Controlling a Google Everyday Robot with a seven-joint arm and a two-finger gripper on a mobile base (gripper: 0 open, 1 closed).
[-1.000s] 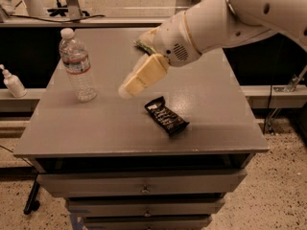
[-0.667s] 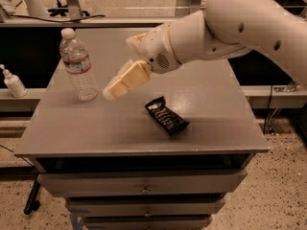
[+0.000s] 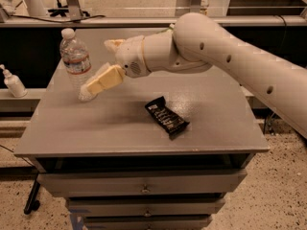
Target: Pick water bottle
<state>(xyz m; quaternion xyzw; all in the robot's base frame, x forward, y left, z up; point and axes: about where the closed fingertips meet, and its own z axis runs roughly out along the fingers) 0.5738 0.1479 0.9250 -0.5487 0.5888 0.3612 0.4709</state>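
Reach-in step, grasp not made yet. The gripper [image 3: 98, 65] hovers low over the table [image 3: 120, 133], its fingers [image 3: 103, 79] spread apart and holding nothing, open side pointing at the water bottle [image 3: 75, 61]. The bottle stands upright, cap [image 3: 68, 33] on, just beyond the fingertips on the side away from the arm [image 3: 230, 51]. The nearer finger's tip overlaps the bottle's lower part in this view, while the farther finger shows as a pale tip higher up, beside the bottle's shoulder. Touching or only in front: can't tell. The bottle doesn't look fully between the fingers. To do this well: slide on along the same line so the bottle body ends up centred in the gap, one finger each side, then close around the ribbed middle or label band, not down at the base. It's tall, light and clear, so a tip that nudges it first will likely tip or shove it; go slow and level. A dark snack packet [image 3: 166, 116] lies well behind the fingers, under the arm, out of the path. A small pump bottle [image 3: 13, 83] sits past the water bottle, off the table, and isn't the target.
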